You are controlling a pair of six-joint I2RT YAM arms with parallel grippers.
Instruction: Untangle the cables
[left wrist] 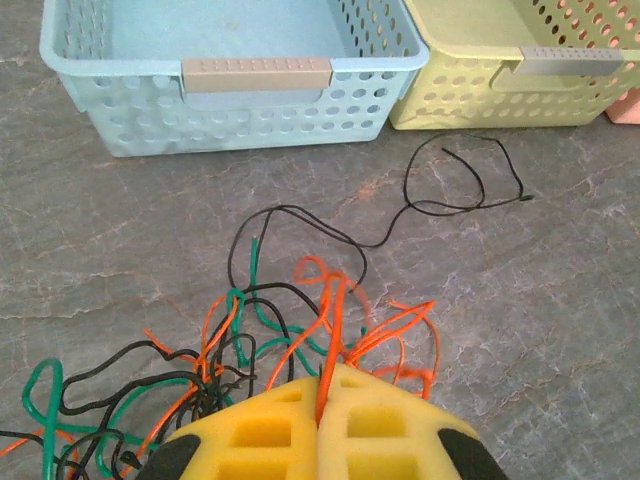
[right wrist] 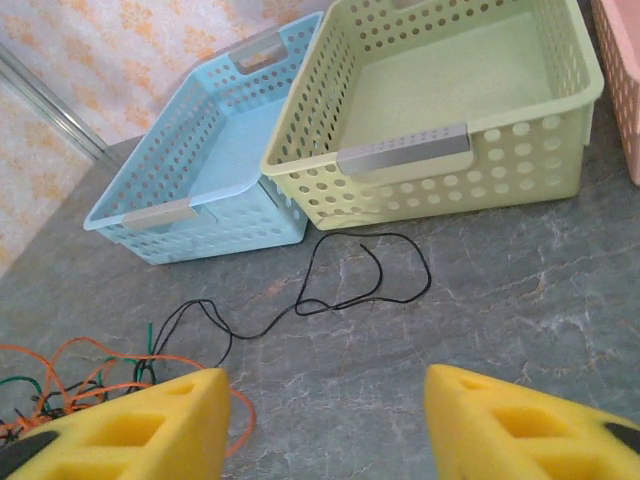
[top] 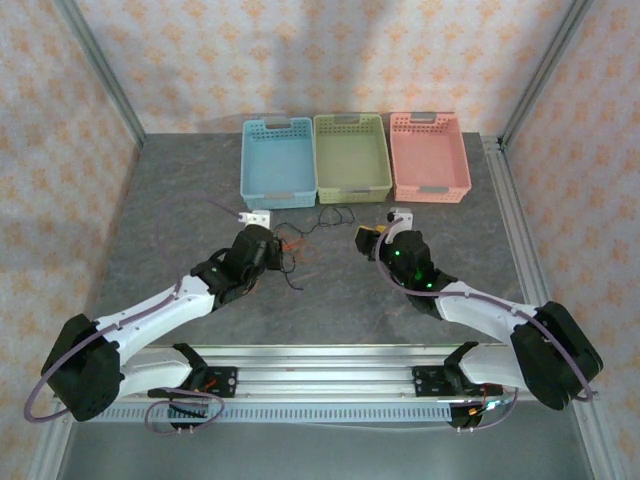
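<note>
Left gripper (left wrist: 322,392): arm stretching forward, clamping 1 thin red-orange wire (left wrist: 332,330) of tangled black, orange and green cables (left wrist: 215,370) lying before pale blue plastic basket (left wrist: 230,115). Right gripper (right wrist: 325,405): jaws gaping, holding nothing.

3 baskets wall off the far counter (top: 180,200): blue basket (top: 278,160), green basket (top: 352,155), pink basket (top: 430,158), side by side, no room btw them. Tangled cables (left wrist: 300,340) sprawl in front of the blue one; a black cable (right wrist: 365,275) loops toward the green. Right of that loop & before the pink basket: bare counter, free passage. Metal rail (top: 515,230) bounds the R edge.
</note>
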